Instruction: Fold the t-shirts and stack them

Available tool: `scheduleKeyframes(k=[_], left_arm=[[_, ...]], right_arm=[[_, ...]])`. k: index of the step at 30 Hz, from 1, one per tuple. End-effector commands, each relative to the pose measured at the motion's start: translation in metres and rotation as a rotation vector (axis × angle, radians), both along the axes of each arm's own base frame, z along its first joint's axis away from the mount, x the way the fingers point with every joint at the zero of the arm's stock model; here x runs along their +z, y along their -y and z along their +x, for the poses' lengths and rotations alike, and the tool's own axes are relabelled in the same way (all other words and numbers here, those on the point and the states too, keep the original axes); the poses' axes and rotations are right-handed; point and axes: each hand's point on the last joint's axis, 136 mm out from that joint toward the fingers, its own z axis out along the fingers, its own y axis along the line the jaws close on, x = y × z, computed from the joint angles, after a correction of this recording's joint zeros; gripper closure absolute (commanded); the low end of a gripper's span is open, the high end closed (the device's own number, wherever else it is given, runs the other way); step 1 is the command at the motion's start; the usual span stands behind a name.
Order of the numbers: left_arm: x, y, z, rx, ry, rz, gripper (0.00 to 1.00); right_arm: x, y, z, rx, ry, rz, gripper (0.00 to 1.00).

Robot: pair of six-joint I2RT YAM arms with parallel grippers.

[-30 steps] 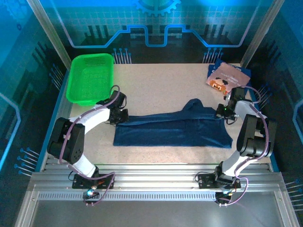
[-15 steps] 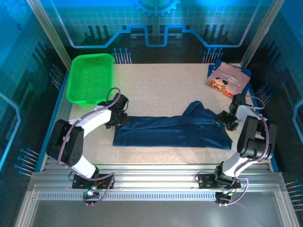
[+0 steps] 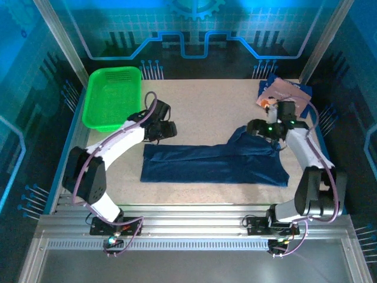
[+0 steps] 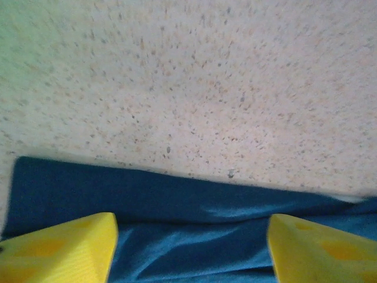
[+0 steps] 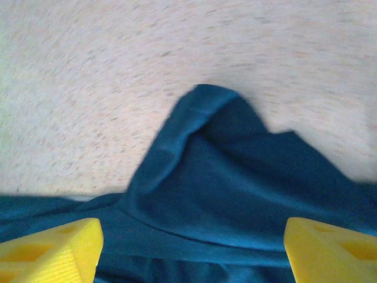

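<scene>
A navy t-shirt (image 3: 212, 164) lies folded into a long band across the middle of the table, one sleeve (image 3: 241, 134) poking out toward the back. A second t-shirt (image 3: 284, 94), folded with its pinkish-tan print up, rests at the back right corner. My left gripper (image 3: 168, 131) hovers open just behind the band's left end. In the left wrist view the left gripper (image 4: 191, 253) has its yellow fingers (image 4: 59, 247) spread wide over the cloth edge (image 4: 177, 200). My right gripper (image 3: 254, 128) is open above the sleeve (image 5: 206, 177). Seen from the right wrist, the right gripper (image 5: 191, 253) holds nothing.
A bright green mesh basket (image 3: 112, 97) stands at the back left, close behind the left arm. Bare speckled tabletop (image 3: 206, 112) stretches between the basket and the folded shirt. Metal rails (image 3: 194, 227) run along the near edge.
Both grippers opened and let go of the shirt's back edge. The left one lifted away to the right and back, the right one to the left over the sleeve. The shirt stays folded.
</scene>
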Motion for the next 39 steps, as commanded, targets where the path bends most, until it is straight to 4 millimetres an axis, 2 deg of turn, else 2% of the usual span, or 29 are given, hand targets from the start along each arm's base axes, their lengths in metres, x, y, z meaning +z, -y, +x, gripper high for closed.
scheduleKeyframes(k=[1, 5, 8, 16, 22, 27, 28, 32, 34, 39], left_arm=[[-0.027, -0.002, -0.023, -0.023, -0.177, 0.037, 0.38], [-0.053, -0.017, -0.040, 0.025, -0.282, 0.089, 0.42], [-0.065, -0.027, -0.048, 0.053, -0.322, 0.117, 0.44], [-0.087, -0.055, -0.050, 0.120, -0.351, 0.222, 0.48], [-0.085, -0.052, -0.029, 0.120, -0.296, 0.224, 0.49], [-0.096, -0.051, -0.036, 0.108, -0.340, 0.228, 0.54], [-0.097, -0.051, -0.038, 0.108, -0.342, 0.224, 0.56], [-0.095, -0.048, -0.047, 0.088, -0.329, 0.184, 0.81], [-0.089, -0.048, -0.052, 0.084, -0.310, 0.166, 0.90], [-0.079, -0.048, -0.073, 0.058, -0.276, 0.154, 0.93]], right_arm=[[-0.011, -0.035, -0.007, 0.164, -0.055, 0.038, 0.18], [-0.029, -0.049, -0.008, 0.196, -0.116, 0.071, 0.17], [-0.038, -0.052, -0.011, 0.208, -0.141, 0.067, 0.17], [-0.043, -0.053, -0.008, 0.215, -0.152, 0.075, 0.18], [-0.044, -0.056, -0.007, 0.220, -0.155, 0.087, 0.18], [-0.051, -0.055, -0.007, 0.220, -0.176, 0.081, 0.19], [-0.052, -0.054, -0.006, 0.218, -0.179, 0.078, 0.19], [-0.051, -0.050, 0.000, 0.196, -0.176, 0.055, 0.20], [-0.050, -0.047, 0.003, 0.189, -0.172, 0.040, 0.20], [-0.049, -0.044, 0.011, 0.182, -0.178, 0.018, 0.21]])
